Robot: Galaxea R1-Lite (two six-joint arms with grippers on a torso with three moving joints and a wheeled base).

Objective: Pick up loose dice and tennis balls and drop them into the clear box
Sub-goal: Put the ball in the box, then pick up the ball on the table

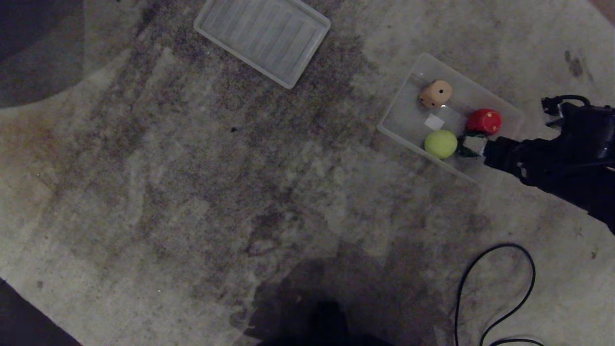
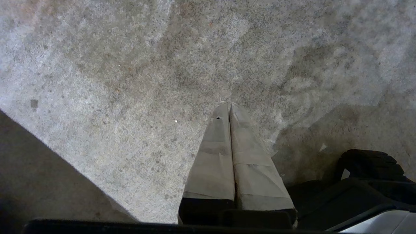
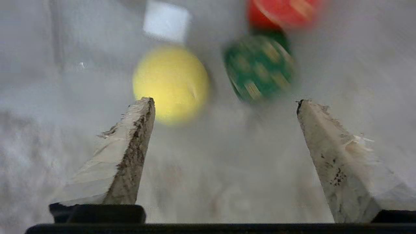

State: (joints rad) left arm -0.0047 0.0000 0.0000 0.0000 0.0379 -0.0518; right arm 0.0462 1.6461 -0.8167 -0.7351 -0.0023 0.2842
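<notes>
The clear box (image 1: 402,117) sits on the carpet at the right. Inside it are a beige die (image 1: 436,93), a red die (image 1: 484,121) and a yellow-green tennis ball (image 1: 440,143). A green die (image 1: 465,150) lies next to the ball, partly hidden by my right gripper (image 1: 475,144). The right wrist view shows that gripper (image 3: 224,102) open above the box floor. Nothing is between its fingers. The tennis ball (image 3: 170,83) and the blurred green die (image 3: 258,66) lie just beyond the tips, the red die (image 3: 282,13) farther off. My left gripper (image 2: 229,104) is shut over bare carpet.
A flat ribbed clear lid (image 1: 262,36) lies at the far middle of the stained carpet (image 1: 216,182). A black cable (image 1: 499,288) loops at the near right. A white sticker (image 1: 434,121) is on the box floor.
</notes>
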